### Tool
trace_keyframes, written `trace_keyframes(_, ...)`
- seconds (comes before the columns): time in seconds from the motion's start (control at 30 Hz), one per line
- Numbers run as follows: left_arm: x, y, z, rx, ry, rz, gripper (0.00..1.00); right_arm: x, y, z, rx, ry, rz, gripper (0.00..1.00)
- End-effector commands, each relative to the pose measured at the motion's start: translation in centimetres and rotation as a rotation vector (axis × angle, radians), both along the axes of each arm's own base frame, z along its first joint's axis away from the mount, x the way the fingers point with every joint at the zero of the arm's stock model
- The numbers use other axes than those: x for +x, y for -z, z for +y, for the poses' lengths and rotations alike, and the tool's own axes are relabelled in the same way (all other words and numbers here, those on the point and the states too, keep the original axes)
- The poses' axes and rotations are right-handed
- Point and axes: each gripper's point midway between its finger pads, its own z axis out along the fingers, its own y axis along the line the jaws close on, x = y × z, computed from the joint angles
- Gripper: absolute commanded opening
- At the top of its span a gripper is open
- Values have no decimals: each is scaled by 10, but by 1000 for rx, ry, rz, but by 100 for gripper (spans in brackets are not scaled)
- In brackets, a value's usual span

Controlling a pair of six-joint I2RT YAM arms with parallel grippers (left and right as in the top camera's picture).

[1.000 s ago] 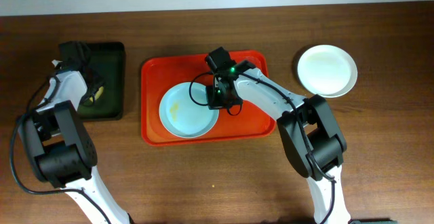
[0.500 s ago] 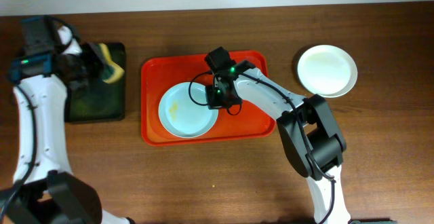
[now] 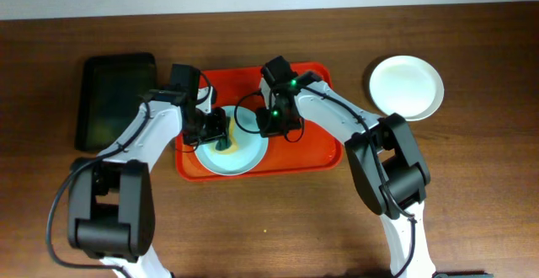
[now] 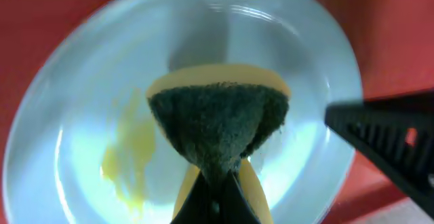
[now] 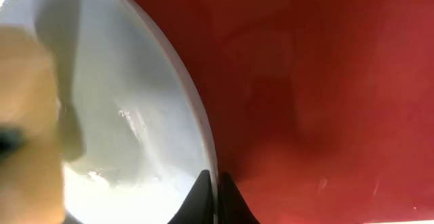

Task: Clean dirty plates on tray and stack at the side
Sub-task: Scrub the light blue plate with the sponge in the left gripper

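- A red tray (image 3: 320, 147) is seen lying on the middle of a wooden table (image 3: 269, 227).
- A pale blue plate (image 3: 240, 156) is seen flat on the left half of the tray, inside its rim.
- A yellow smudge (image 4: 129, 156) is seen on the floor of the blue plate, to the left of centre in the left wrist view.
- A sponge (image 4: 217, 125), yellow with a dark green scouring face, is pinched tightly between the fingers of the left gripper (image 4: 217, 200).
- The sponge is held over the middle of the blue plate, just beside the smudge; whether it is pressed onto the plate cannot be told.
- The right edge of the blue plate is clamped by the right gripper (image 5: 215, 190). In the right wrist view the rim is seen passing between the two dark fingertips, which are drawn nearly together.
- The two grippers are seen near each other over the tray, the left one above the plate's centre and the right one at its right rim.
- A white plate (image 3: 406, 87) is seen on the bare table to the right of the tray, well apart from it.
- A dark rectangular tub (image 3: 114, 101) is seen on the table to the left of the tray, close to its left rim.
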Motion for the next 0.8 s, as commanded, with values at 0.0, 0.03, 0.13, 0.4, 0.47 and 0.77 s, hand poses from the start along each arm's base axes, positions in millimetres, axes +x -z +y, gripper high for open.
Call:
trace_keyframes(0.0, 5, 23, 5, 57, 11, 6, 0, -7, 28, -16, -74, 0, 43, 4)
trace_keyframes(0.03, 4, 31, 17, 129, -4, 17, 0, -7, 28, -17, -74, 1, 45, 4)
trace_keyframes(0.13, 2, 36, 67, 411, -55, 16, 0, -7, 28, -17, -74, 0, 45, 4)
trace_keyframes(0.4, 32, -49, 81, 475, -195, -95, 0, -7, 28, -17, -74, 1, 44, 4)
trace_keyframes(0.47, 36, -60, 49, 288, -154, -112, 0, -7, 28, -17, -74, 1, 44, 4)
trace_keyframes(0.77, -13, -3, 4, 139, -32, 71, 0, -7, 28, -17, -74, 4, 46, 4)
